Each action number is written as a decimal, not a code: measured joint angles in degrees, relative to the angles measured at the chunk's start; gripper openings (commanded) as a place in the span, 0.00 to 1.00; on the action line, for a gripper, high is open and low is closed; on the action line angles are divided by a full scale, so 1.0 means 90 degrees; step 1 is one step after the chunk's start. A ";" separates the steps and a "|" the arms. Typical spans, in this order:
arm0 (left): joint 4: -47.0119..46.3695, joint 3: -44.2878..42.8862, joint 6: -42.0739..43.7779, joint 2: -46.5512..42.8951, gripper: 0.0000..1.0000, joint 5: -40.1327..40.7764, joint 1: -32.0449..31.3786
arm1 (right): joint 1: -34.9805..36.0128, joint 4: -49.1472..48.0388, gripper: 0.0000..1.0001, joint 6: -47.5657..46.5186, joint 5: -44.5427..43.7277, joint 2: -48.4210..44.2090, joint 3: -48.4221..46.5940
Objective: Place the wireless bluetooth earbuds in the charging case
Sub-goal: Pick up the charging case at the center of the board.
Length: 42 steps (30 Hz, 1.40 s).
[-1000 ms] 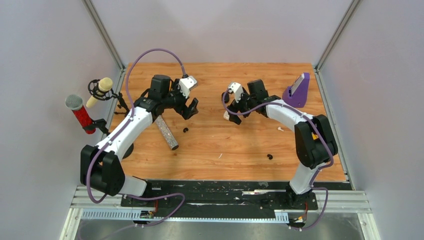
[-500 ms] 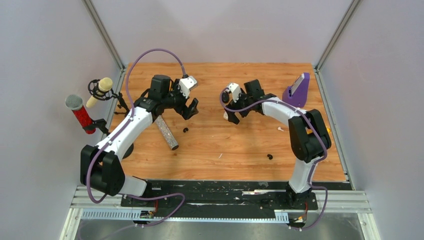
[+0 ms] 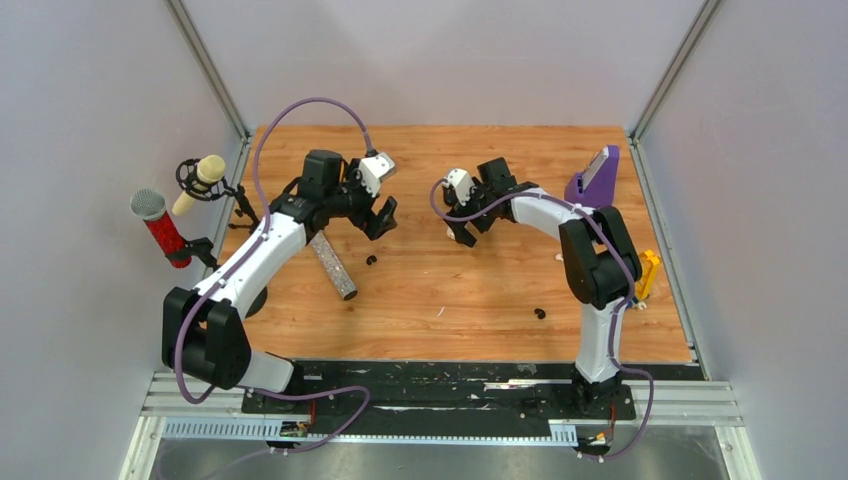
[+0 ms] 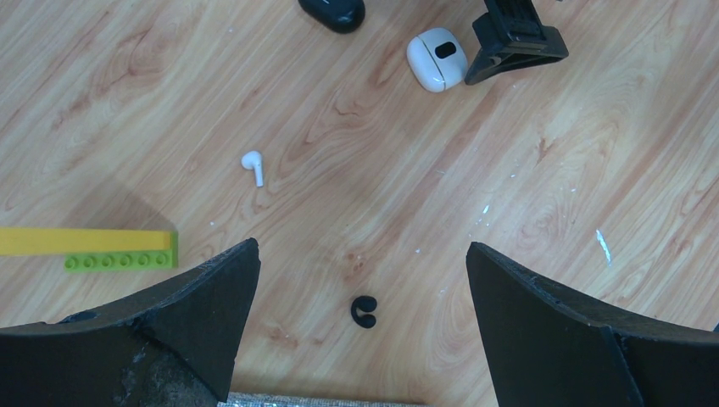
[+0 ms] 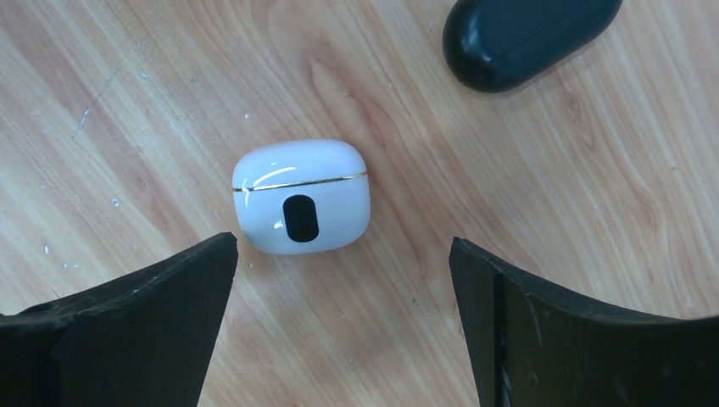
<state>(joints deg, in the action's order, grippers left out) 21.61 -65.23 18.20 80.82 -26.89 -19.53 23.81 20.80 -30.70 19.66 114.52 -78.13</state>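
Observation:
A black earbud (image 4: 364,311) lies on the wood between and just beyond my left gripper's (image 4: 363,248) open fingers, also seen from above as earbud (image 3: 371,261) below the left gripper (image 3: 383,215). A white stemmed earbud (image 4: 253,165) lies farther off. Another black earbud (image 3: 540,314) sits near the front right. The closed white charging case (image 5: 301,197) rests just ahead of my right gripper (image 5: 343,246), which is open and holds nothing. A closed black case (image 5: 526,34) lies beyond it. From above the right gripper (image 3: 462,228) covers the cases.
A glittery cylinder (image 3: 332,265) lies by the left arm. A purple stand (image 3: 595,180) is at the back right, a yellow brick (image 3: 648,272) at the right edge. Two microphones (image 3: 160,225) stand off the table's left side. A thin white sliver (image 3: 440,311) lies mid-front.
The right arm has swung, carrying its gripper slightly left and back, and the yellow brick at the right edge has come into view. The left arm has not moved.

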 measured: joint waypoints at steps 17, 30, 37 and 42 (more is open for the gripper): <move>0.0027 0.0000 0.0000 0.0068 1.00 0.0002 0.0000 | 0.0126 0.0168 0.92 -0.0153 0.0216 0.0250 -0.0267; 0.0044 0.0000 0.0000 0.0068 1.00 0.0002 0.0000 | 0.0253 0.0192 0.76 -0.0194 0.0211 0.0386 -0.0340; 0.0044 0.0000 0.0000 0.0068 1.00 0.0002 0.0000 | 0.0253 0.0211 0.64 -0.0262 0.0209 0.0386 -0.0340; 0.0044 0.0000 0.0000 0.0068 1.00 0.0002 0.0000 | 0.0253 0.0231 0.52 -0.0277 0.0209 0.0386 -0.0340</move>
<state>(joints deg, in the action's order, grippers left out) 22.00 -65.23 18.20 81.43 -26.87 -19.53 26.09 22.87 -33.19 21.54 117.99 -81.19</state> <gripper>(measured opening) 1.000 0.577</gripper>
